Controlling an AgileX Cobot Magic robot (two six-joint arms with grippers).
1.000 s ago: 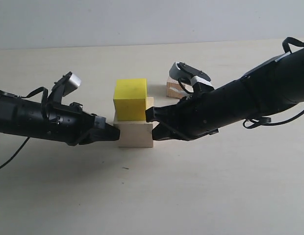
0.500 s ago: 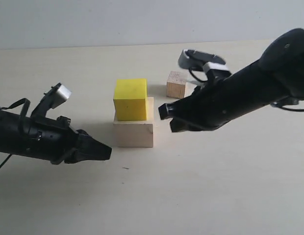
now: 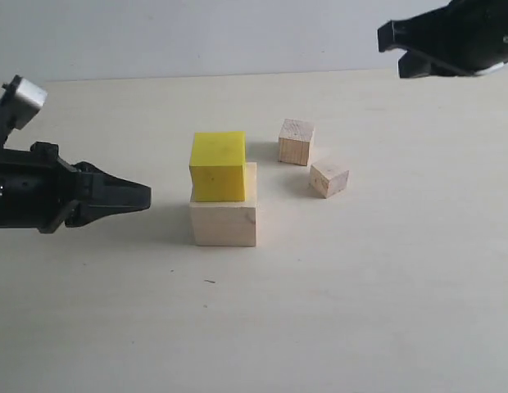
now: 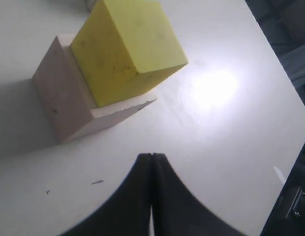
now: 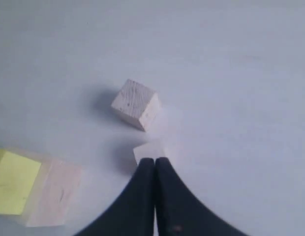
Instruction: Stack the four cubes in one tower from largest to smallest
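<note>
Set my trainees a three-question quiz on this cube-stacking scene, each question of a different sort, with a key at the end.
1. Multiple choice: what sits on the pale cube? A. the yellow cube B. a tan cube C. nothing
2. Count: how many tan cubes lie on the table, off the stack?
3. True or false: a tan cube already rests on top of the yellow cube.

Key: 1 A; 2 two; 3 false, its top is bare.

Open table (image 3: 360,311) around the stack (image 3: 223,190); narrow gap between larger tan cube (image 3: 296,141) and smaller tan cube (image 3: 328,178)
</note>
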